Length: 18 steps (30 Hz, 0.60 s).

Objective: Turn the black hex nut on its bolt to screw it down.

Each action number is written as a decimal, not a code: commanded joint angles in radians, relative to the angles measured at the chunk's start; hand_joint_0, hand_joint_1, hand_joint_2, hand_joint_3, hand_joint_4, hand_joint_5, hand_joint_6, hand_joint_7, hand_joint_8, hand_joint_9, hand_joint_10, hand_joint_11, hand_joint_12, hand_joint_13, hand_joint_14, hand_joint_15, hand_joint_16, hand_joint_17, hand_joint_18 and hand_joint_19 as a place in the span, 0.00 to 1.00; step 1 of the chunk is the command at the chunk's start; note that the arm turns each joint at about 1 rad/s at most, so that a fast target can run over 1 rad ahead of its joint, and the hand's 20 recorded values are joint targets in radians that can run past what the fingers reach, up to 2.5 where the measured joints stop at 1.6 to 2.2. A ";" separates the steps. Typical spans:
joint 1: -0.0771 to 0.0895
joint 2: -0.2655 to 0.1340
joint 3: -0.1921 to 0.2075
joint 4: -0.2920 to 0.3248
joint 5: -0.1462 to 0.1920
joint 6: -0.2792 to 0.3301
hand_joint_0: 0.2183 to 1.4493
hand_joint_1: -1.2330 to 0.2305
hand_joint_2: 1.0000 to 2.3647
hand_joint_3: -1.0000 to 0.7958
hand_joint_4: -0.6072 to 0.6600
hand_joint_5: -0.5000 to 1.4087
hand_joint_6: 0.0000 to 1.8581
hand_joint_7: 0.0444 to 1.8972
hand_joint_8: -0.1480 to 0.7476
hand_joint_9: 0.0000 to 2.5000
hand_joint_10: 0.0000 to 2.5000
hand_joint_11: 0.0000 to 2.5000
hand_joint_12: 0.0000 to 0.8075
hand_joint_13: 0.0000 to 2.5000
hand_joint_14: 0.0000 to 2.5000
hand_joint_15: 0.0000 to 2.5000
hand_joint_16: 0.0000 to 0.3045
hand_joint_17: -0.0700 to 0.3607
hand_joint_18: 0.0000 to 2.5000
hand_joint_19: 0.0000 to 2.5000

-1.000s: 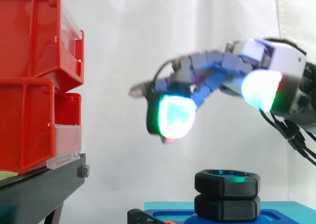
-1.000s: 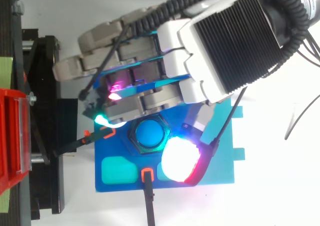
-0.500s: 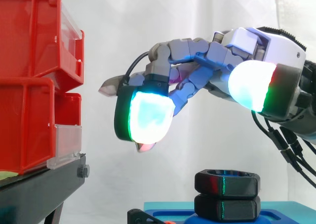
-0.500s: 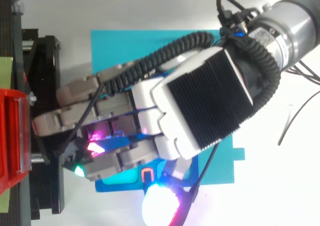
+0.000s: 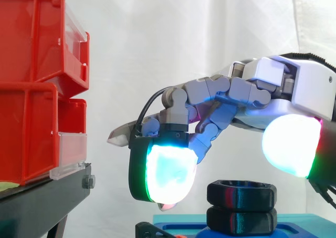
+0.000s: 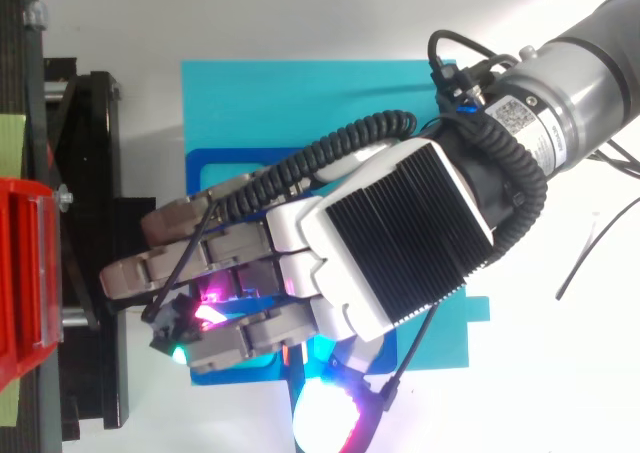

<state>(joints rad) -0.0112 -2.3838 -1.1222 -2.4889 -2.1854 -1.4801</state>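
While nothing was in its grip, the robot hand (image 5: 236,91) hung just above the black hex nut (image 5: 241,193), fingers spread and only loosely bent, so I'd call it apart and empty. The nut sat at the bottom of the side view, stacked right on top of a second black hex piece (image 5: 241,220). Both of them stood on the blue fixture (image 5: 294,220).

One big finger pad (image 5: 168,169) glowed cyan-white with a green edge. It dangled to the left of the nut, with its lower end about level with the nut's underside. The thumb pad (image 5: 291,146), white with a magenta-red rim, floated up and to the right of the nut. Neither pad looked like it was touching the nut, but I honestly couldn't judge depth from that angle.

From above, the ribbed black back of the robot hand (image 6: 395,238) lay right over the blue fixture (image 6: 200,163). The fixture rested on a teal sheet (image 6: 300,98) on the white counter (image 6: 560,373). The fingers pointed toward the black stand (image 6: 95,173) on the left, and the thumb pad (image 6: 325,425) poked out at the bottom edge.

The red bins (image 5: 31,85) were stacked on that stand, well off to the left of the nut, with the white curtain (image 5: 184,33) behind everything.
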 commanded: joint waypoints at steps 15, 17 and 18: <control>-0.027 0.000 -0.001 -0.011 -0.045 -0.003 0.25 0.64 0.00 0.28 0.67 0.25 0.27 0.73 0.51 0.42 0.00 0.12 0.43 0.23 0.00 0.01 0.16 0.42 0.26 0.13; -0.029 0.000 -0.001 -0.013 -0.051 -0.003 0.25 0.64 0.00 0.28 0.67 0.25 0.27 0.73 0.51 0.42 0.00 0.12 0.43 0.23 0.00 0.01 0.16 0.42 0.26 0.13; -0.030 0.000 -0.001 -0.013 -0.053 -0.003 0.25 0.64 0.00 0.28 0.67 0.25 0.28 0.72 0.51 0.43 0.00 0.12 0.43 0.23 0.00 0.01 0.16 0.42 0.26 0.14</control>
<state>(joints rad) -0.0388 -2.3838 -1.1228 -2.5002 -2.2309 -1.4827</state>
